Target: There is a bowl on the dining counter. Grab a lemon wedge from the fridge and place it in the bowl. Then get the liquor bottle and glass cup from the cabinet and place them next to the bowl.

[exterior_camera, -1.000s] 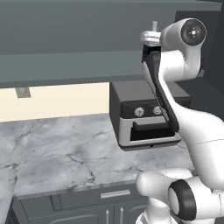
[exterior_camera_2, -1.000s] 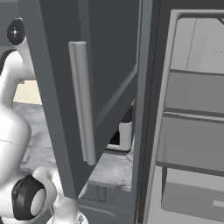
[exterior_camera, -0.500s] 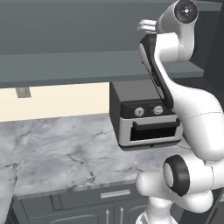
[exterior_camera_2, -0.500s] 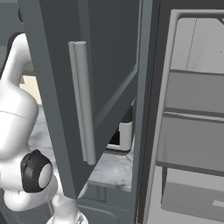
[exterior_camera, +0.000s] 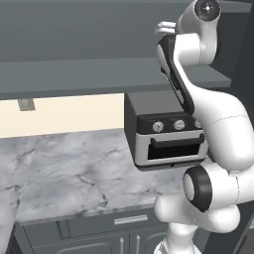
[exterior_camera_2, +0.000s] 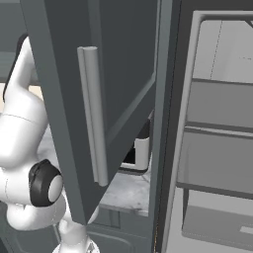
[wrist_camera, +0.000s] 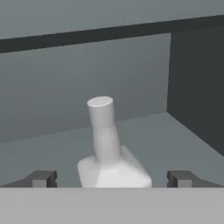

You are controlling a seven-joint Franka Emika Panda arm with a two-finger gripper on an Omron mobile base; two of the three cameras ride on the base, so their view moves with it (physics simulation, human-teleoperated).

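The liquor bottle (wrist_camera: 107, 148), whitish with a narrow neck, stands on the inner shelf of the cabinet (wrist_camera: 148, 127) in the hand view. My gripper (wrist_camera: 111, 178) is open, and its two dark fingertips (wrist_camera: 41, 178) flank the bottle's shoulders with wide gaps on both sides. The label is hidden below the frame. In the left base view my arm (exterior_camera: 193, 44) reaches up in front of the cabinet's lower edge (exterior_camera: 74, 74). The cabinet door (exterior_camera_2: 123, 74) stands swung open with its silver bar handle (exterior_camera_2: 94, 118) facing the right base camera. The bowl, the glass cup and the lemon wedge are out of view.
A toaster oven (exterior_camera: 168, 134) sits on the marble worktop (exterior_camera: 74, 168) under the cabinet, just behind my arm. Drawers (exterior_camera: 99, 225) run below the worktop. The fridge (exterior_camera_2: 217, 128) stands open at the right, its pale shelves showing.
My arm has stretched upward, carrying its upper joint higher and the hand deeper into the cabinet. The toaster oven and the door have stayed where they were.
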